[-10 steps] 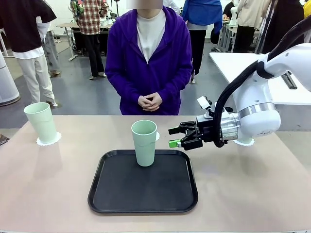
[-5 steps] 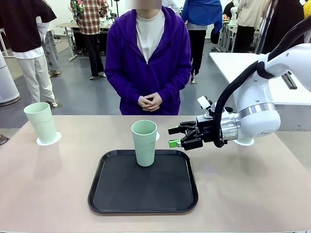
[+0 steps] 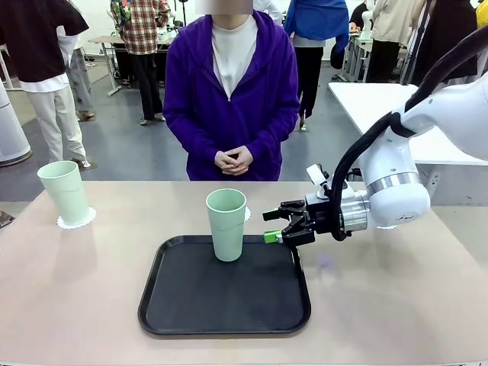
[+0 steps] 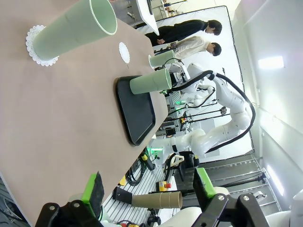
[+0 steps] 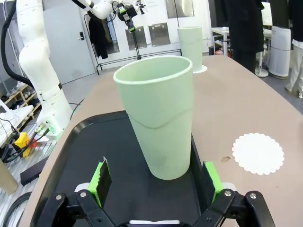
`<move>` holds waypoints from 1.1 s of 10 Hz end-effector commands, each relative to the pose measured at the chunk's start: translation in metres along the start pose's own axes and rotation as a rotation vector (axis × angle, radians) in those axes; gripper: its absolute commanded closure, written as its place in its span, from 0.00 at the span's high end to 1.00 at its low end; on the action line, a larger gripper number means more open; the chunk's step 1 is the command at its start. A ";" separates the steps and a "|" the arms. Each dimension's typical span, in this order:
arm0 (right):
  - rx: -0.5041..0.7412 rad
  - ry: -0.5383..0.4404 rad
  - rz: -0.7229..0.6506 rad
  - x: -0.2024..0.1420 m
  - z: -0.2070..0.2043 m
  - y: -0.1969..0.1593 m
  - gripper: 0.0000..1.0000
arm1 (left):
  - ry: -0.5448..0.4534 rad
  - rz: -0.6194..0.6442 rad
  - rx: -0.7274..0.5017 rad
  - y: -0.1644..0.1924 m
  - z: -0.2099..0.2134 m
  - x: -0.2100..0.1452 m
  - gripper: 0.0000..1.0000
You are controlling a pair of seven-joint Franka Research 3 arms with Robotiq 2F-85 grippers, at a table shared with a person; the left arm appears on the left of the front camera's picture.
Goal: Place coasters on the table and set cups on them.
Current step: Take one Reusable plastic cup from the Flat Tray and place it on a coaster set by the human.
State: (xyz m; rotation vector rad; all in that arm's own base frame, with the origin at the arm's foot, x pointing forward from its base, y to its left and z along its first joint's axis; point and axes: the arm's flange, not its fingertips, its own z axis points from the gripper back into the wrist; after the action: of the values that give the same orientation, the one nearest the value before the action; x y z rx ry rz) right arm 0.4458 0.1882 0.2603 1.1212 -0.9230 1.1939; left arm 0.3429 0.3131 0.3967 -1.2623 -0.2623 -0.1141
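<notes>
Black tray at table centre, one cup upright at its far edge. Person stands at the far side, hands clasped, clear of the table. Right gripper just right of the tray cup, level with it, jaws apart, nothing held; right wrist view shows the cup near and ahead of the spread pads. Bare coaster lies on the table beside the tray. Second cup stands on a coaster at far left. Left gripper jaws apart, empty, off the table edge. Cups pale mint, tapered, matte; coasters white, scalloped.
</notes>
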 end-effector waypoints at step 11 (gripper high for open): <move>0.076 -0.054 0.023 -0.008 -0.059 -0.022 1.00 | -0.003 -0.002 0.003 -0.001 0.001 0.000 1.00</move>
State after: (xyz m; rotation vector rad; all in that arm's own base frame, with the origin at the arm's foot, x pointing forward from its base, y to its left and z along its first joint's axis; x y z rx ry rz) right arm 0.4610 0.2334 0.2439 1.2063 -0.9147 1.2305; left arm 0.3429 0.3131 0.3967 -1.2623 -0.2624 -0.1141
